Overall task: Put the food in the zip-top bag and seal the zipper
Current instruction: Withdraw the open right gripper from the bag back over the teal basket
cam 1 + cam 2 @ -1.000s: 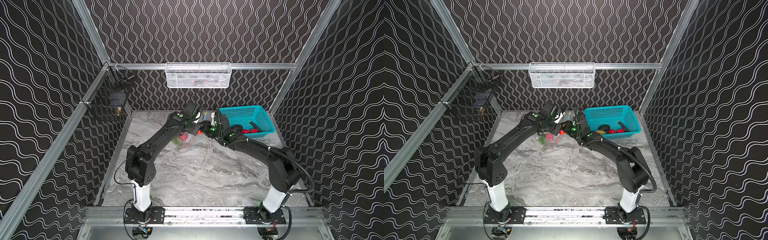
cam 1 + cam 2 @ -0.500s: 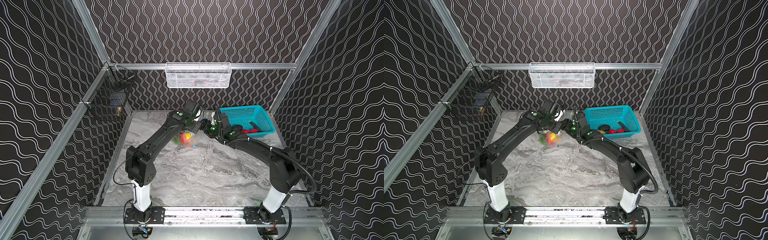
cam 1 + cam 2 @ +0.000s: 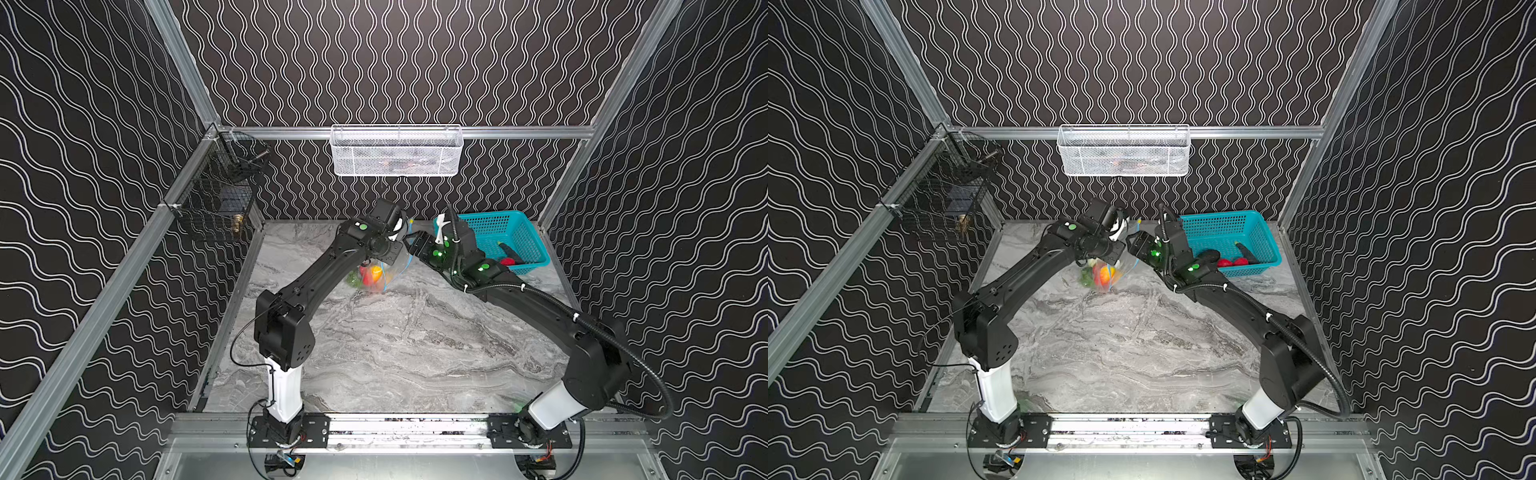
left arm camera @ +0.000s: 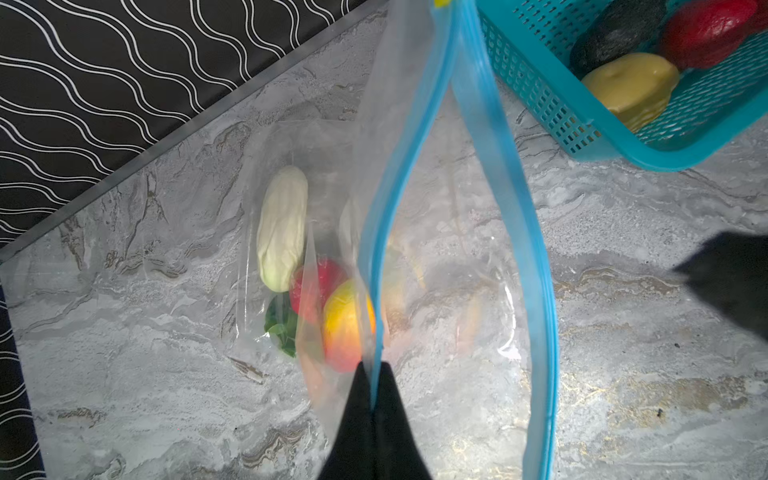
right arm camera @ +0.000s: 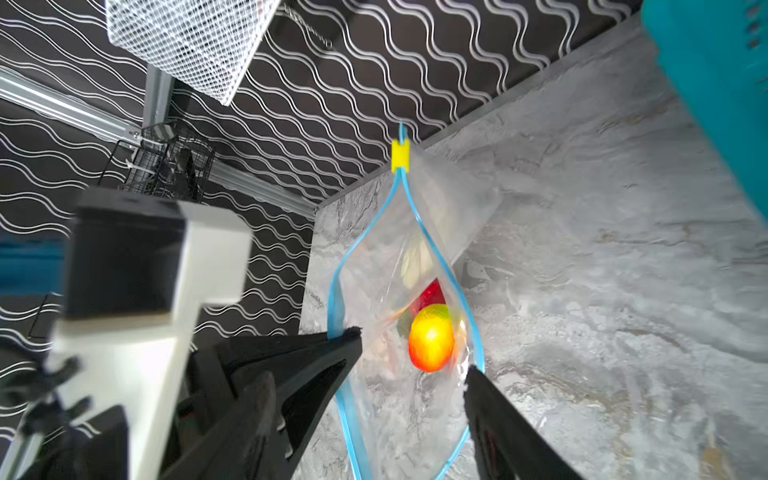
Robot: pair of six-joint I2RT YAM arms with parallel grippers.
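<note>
left pincer (image 4: 374, 368): pinching the blue zipper (image 4: 382, 208) tight | right pincer (image 5: 368, 374): wide, holding nothing | zip-top bag (image 3: 395, 268): hangs open, middle of both top views | food (image 4: 347, 324): some in bag, some in teal basket (image 3: 494, 228) at its right

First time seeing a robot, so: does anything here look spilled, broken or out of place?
Nothing stands out. The clear plastic bag with the light-blue strip is held up by the left gripper, mouth open, with toy produce inside; the other pieces sit in the teal perforated basket, and none lies loose on the grey marbled table.
</note>
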